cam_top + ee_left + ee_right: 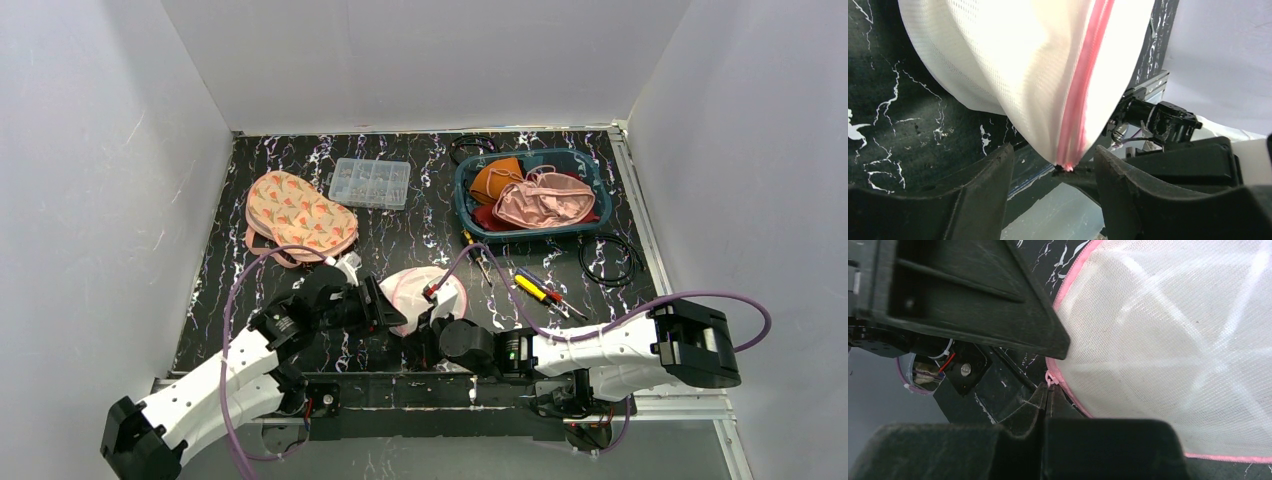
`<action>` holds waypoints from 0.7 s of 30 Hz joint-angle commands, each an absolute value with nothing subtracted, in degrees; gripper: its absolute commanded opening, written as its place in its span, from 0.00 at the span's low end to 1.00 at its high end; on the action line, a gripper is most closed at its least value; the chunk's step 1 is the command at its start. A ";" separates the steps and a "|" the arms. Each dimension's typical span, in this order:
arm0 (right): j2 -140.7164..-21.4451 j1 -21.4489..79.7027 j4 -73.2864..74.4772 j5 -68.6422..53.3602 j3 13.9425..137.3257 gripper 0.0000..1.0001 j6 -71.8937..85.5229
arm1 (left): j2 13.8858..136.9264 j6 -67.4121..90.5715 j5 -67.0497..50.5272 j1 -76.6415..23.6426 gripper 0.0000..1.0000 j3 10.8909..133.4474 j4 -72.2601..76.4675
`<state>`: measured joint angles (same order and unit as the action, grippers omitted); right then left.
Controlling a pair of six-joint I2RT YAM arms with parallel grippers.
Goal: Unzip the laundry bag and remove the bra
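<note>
The laundry bag (425,288) is white mesh with pink trim and lies near the table's front edge between both arms. Its pink zipper (1082,95) runs down to a corner that hangs between the spread fingers of my left gripper (1054,159), which is open and touches nothing. My right gripper (1047,392) is shut on the small pink zipper pull (1049,381) at the bag's edge. In the top view the left gripper (388,305) is at the bag's left side and the right gripper (428,320) at its near edge. The bra is hidden.
A teal basket (465,215) with orange and pink garments (545,200) stands at the back right. A patterned pouch (298,215) and a clear parts box (370,183) lie at the back left. Screwdrivers (535,288) and a black cable (610,258) lie right of the bag.
</note>
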<state>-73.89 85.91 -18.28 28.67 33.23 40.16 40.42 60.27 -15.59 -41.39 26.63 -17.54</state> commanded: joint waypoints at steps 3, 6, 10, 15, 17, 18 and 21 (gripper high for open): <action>-73.32 86.25 -21.15 28.11 35.27 0.01 39.39 | 43.74 58.81 -13.36 -41.77 0.50 28.48 -13.54; -72.69 86.24 -20.64 28.15 35.16 0.01 39.38 | 44.50 58.74 -12.83 -41.77 0.38 28.63 -12.75; -71.40 86.26 -20.03 28.62 34.58 0.01 39.54 | 45.17 58.57 -12.19 -41.84 0.24 28.99 -12.54; -68.86 86.26 -17.79 30.31 33.95 0.01 39.67 | 45.30 58.35 -11.12 -41.80 0.02 29.67 -11.48; -67.04 86.24 -15.62 31.44 33.86 0.01 39.48 | 45.48 57.85 -10.99 -41.80 0.00 30.76 -12.17; -66.14 86.26 -14.30 32.20 33.87 0.01 39.46 | 45.52 57.45 -10.89 -41.77 0.00 31.26 -12.95; -62.49 86.19 -10.11 34.48 33.11 0.01 39.33 | 45.44 55.98 -10.39 -41.81 0.00 32.75 -14.57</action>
<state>-67.55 85.89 -14.59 30.50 33.21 40.14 45.43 58.94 -13.28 -41.93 29.67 -12.03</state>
